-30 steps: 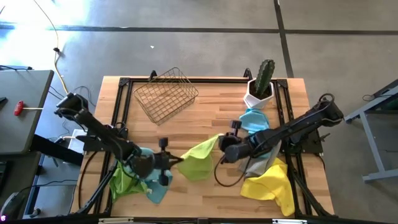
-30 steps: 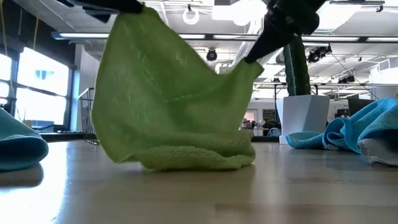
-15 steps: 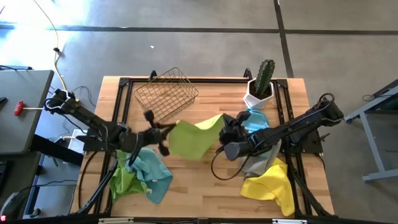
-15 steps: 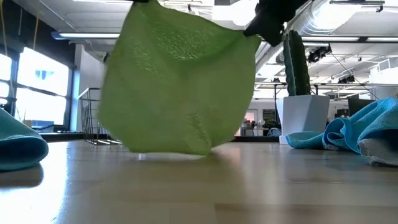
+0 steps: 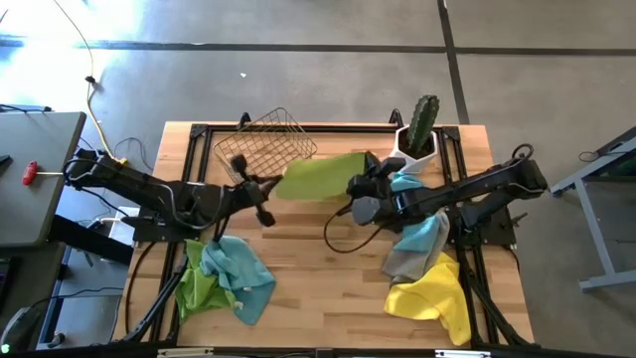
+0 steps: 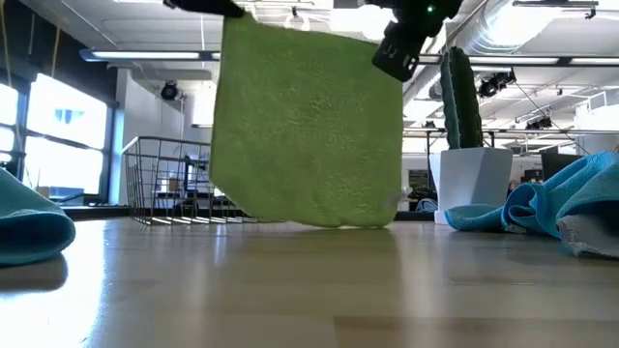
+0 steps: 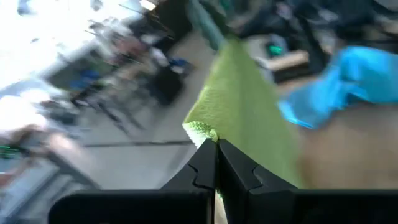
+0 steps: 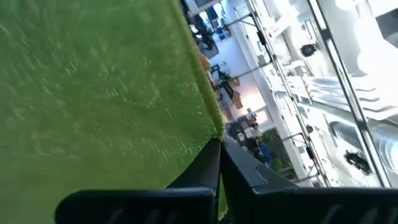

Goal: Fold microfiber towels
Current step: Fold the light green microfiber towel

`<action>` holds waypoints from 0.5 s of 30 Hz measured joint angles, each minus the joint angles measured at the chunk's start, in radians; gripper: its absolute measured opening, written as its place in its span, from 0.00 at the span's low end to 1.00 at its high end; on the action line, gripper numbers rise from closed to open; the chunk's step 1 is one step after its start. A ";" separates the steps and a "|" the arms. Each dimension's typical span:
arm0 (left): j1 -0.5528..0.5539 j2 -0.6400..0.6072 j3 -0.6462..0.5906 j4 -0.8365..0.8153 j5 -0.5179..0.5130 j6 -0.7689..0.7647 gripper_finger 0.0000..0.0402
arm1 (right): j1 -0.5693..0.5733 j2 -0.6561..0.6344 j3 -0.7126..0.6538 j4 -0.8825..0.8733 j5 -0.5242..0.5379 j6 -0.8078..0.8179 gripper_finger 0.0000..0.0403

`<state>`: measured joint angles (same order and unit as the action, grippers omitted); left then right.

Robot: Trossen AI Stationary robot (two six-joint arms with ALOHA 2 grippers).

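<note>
A lime green towel (image 5: 320, 175) hangs spread out between my two grippers over the far half of the table. In the low view the lime green towel (image 6: 309, 126) is a flat sheet whose lower edge (image 6: 309, 220) is close to the tabletop; I cannot tell if it touches. My left gripper (image 5: 277, 184) is shut on its upper left corner, my right gripper (image 5: 356, 183) on its upper right corner. A second lime green towel (image 5: 197, 290) and a light blue one (image 5: 240, 278) lie bunched at the near left. My left gripper pinches the towel's upper left corner (image 7: 200, 130) between its two shut fingers, reaching in about level from the table's left. The towel hangs below the hold. My right gripper pinches the upper right corner (image 8: 212, 127) between its shut fingers, about level from the table's right. The top edge (image 6: 309, 27) runs nearly straight between the two holds.
A wire basket (image 5: 263, 149) stands at the far left, just behind the hanging towel. A cactus in a white pot (image 5: 417, 139) stands at the far right. Light blue (image 5: 422, 227), grey (image 5: 405, 263) and yellow (image 5: 432, 294) towels lie heaped at the right.
Both grippers have risen, gone toward the table's far edge and drawn apart, staying shut. The lime green towel, which lay slumped with its lower part on the table, has been lifted and spread, and now hangs as a flat sheet.
</note>
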<state>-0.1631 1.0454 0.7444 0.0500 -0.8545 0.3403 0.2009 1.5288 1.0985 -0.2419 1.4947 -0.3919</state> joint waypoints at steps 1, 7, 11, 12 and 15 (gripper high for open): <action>0.000 0.000 0.000 -0.057 0.055 -0.073 0.00 | 0.013 0.000 0.000 -0.008 -0.018 0.019 0.00; -0.031 0.095 -0.049 -0.195 0.411 -0.439 0.00 | 0.118 -0.001 0.000 -0.154 -0.483 0.357 0.00; -0.086 0.207 -0.082 -0.123 0.509 -0.531 0.00 | 0.145 0.015 0.000 -0.264 -0.957 0.690 0.00; -0.102 0.242 -0.084 -0.100 0.533 -0.551 0.00 | 0.151 0.022 0.000 -0.287 -1.034 0.746 0.00; -0.146 0.333 -0.087 -0.031 0.588 -0.609 0.00 | 0.171 0.040 0.000 -0.308 -1.201 0.855 0.00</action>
<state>-0.3088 1.3788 0.6571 0.0191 -0.2666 -0.2691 0.3719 1.5684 1.0988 -0.5498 0.2934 0.4630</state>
